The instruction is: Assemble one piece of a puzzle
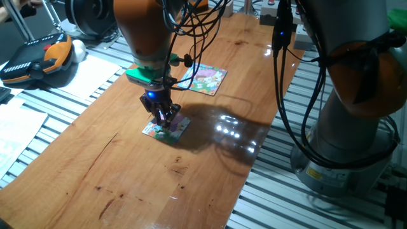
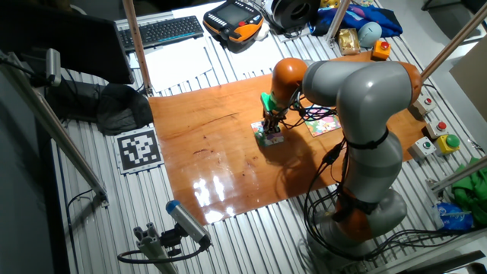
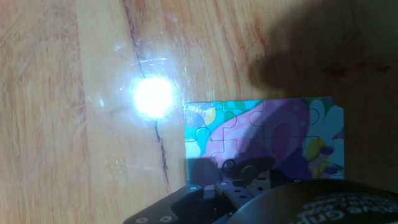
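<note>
Black two-finger gripper (image 1: 166, 121) pointing straight down, fingertips on the small purple-pink square cartoon puzzle (image 1: 179, 127); finger gap cannot be told | tiny teal loose piece not discernible | puzzle flat on glossy wooden tabletop (image 1: 114, 165) | second, light-blue-bordered square puzzle (image 1: 206, 78) lies farther back, apart

Robot arm reaching down onto a wooden bench (image 1: 210, 152). Its jaws sit on the puzzle (image 1: 166, 128), tips touching it. Beyond the jaws, well apart, lies another square puzzle (image 1: 206, 79).
</note>
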